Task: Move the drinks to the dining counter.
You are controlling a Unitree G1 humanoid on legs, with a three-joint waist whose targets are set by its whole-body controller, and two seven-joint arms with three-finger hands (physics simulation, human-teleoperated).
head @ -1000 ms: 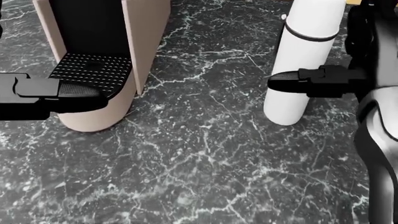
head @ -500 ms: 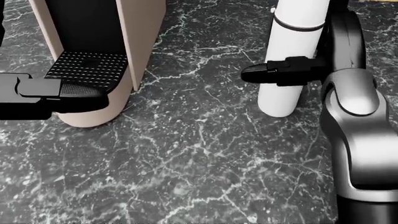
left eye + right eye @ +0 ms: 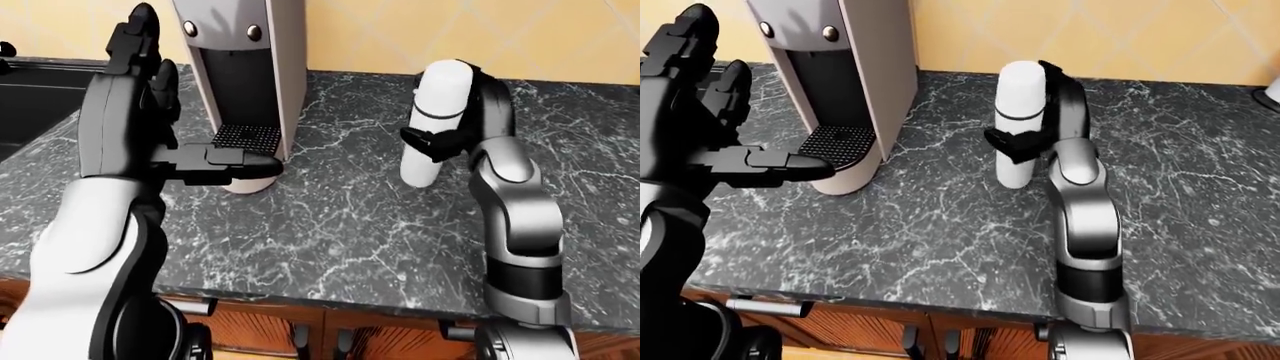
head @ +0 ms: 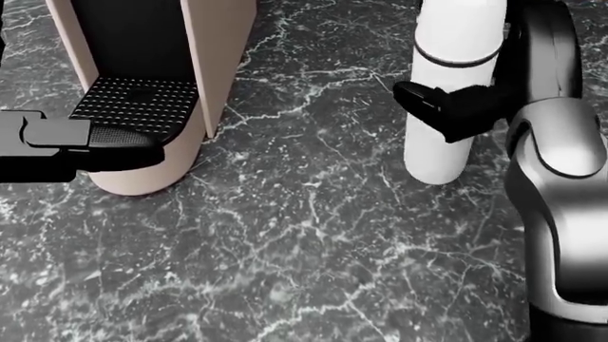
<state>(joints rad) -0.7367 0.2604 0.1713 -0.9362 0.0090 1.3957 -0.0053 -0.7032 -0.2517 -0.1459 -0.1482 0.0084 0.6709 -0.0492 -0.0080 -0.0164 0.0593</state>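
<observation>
A tall white cylindrical bottle with a thin dark band below its rounded top stands upright on the black marble countertop with white veining, right of centre in the left-eye view. The right hand is wrapped round the bottle's upper half: one black finger crosses the near face of the bottle just below the band, and the remaining fingers and palm lie against its far right side. The fingers are closed on the bottle. The bottle base appears to rest on the countertop; the views do not settle whether it is lifted clear.

To the left stands a beige, upright coffee machine with two round buttons near its top. Its black perforated drip tray sits at the foot of a dark recess.

The left hand is raised at the left of the view, near the coffee machine. Its fingers are spread wide: two point upward and one black finger extends level to the right, crossing in front of the drip tray. It holds nothing.

Brown wooden cabinet fronts run beneath the near edge of the countertop. A yellow tiled wall rises at the far side.
</observation>
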